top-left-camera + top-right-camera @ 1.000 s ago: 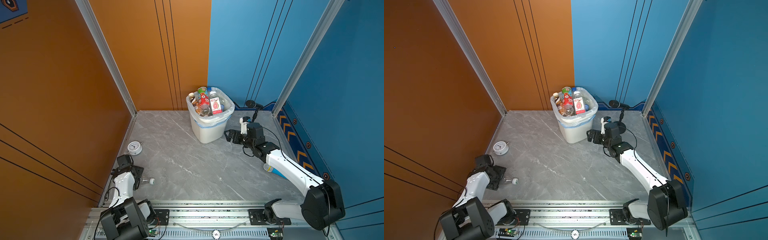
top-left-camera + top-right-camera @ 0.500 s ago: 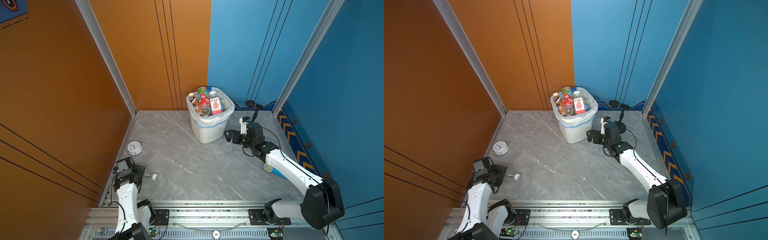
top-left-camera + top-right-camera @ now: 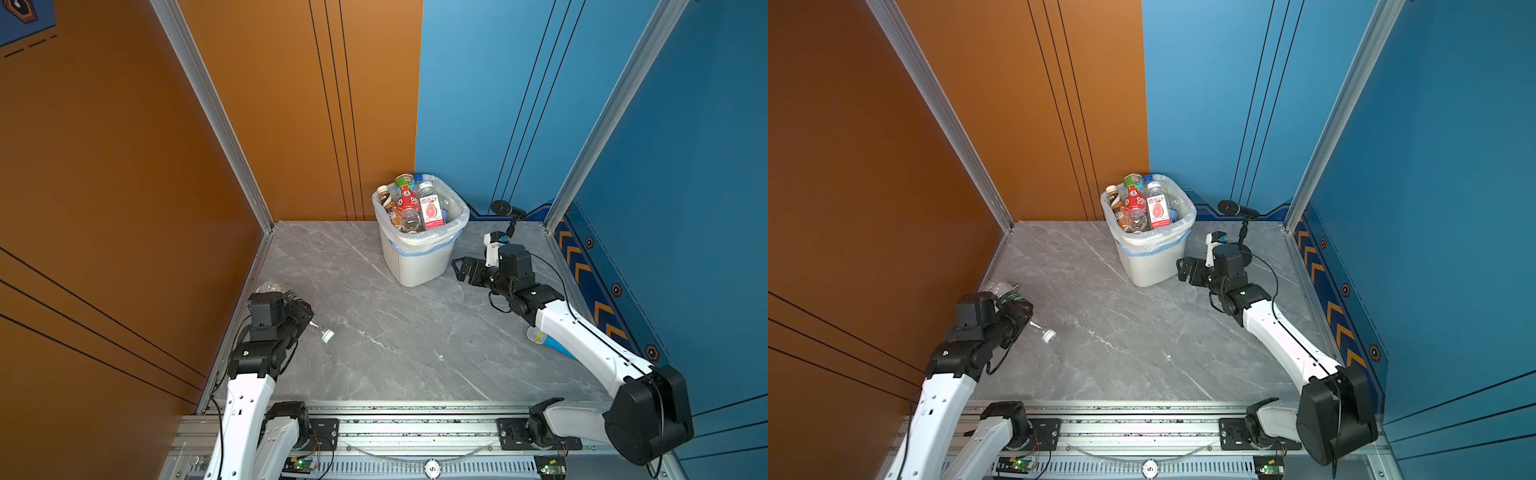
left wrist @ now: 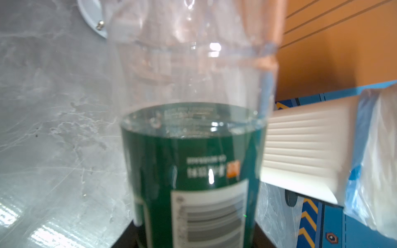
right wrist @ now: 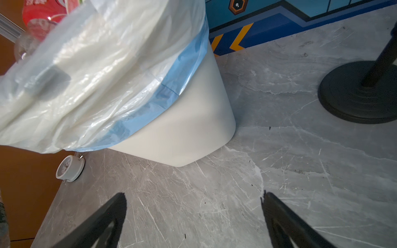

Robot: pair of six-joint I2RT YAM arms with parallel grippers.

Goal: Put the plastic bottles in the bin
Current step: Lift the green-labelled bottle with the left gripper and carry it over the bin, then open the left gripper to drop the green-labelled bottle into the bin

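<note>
My left gripper (image 3: 297,312) (image 3: 1017,314) is shut on a clear plastic bottle with a green label (image 4: 193,167), near the orange wall. The bottle's white cap (image 3: 328,336) (image 3: 1049,335) points toward the middle of the table, and its clear base (image 3: 269,286) lies toward the wall. The white ribbed bin (image 3: 419,259) (image 3: 1154,262) (image 4: 300,150) (image 5: 182,128) stands at the back, its bag heaped with several plastic bottles (image 3: 430,210) (image 3: 1156,210). My right gripper (image 3: 464,268) (image 3: 1187,269) (image 5: 193,214) hangs open and empty just right of the bin.
A black microphone (image 3: 505,208) on a round stand base (image 5: 358,92) stands behind the right arm. A blue-handled toy microphone (image 3: 548,341) lies under that arm by the blue wall. A small white clock (image 5: 69,168) sits near the orange wall.
The left gripper has closed on the green-labelled bottle. The left arm has swung away from the front edge with it, and the cap has shifted toward the table's middle. The right arm has not moved.
</note>
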